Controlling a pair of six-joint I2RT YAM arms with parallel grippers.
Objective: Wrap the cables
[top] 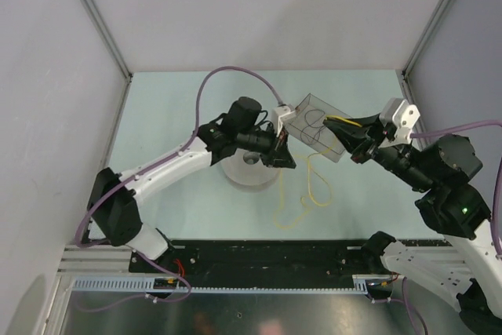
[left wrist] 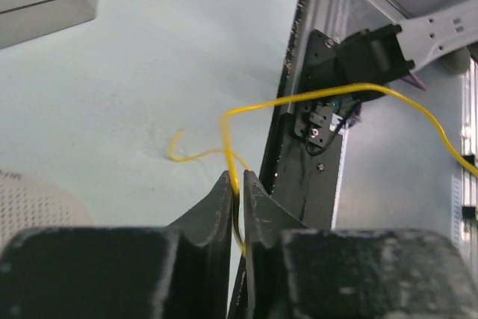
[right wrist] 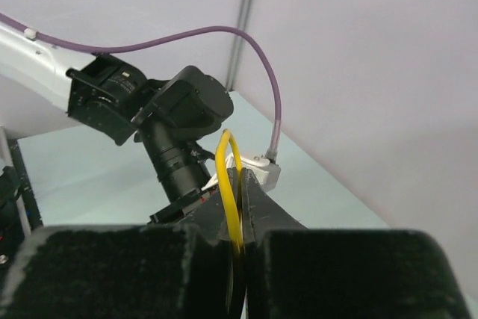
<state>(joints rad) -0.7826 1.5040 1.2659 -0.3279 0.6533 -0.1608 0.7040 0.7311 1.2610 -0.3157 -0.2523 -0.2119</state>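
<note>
- left gripper (left wrist: 237,178): matte black jaws pinching thin floppy yellow cable (left wrist: 314,95)
- right gripper (right wrist: 240,178): jaws pinching it too
- slack loops on pale green tabletop (top: 172,100); run between the grips hard to trace

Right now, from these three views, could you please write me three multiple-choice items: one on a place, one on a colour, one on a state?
1. Where is the clear box?
A. beside the near rail
B. between the left hand and the right hand
C. against the left wall

2. What colour is the thin cable?
A. red
B. yellow
C. green

3. How is the left hand?
A. open, nothing in it
B. shut on nothing
C. shut on the cable

Key:
1 B, the top view shows the box between both hands.
2 B, every view shows it yellow.
3 C, the left wrist view shows it clamped on the cable.
</note>
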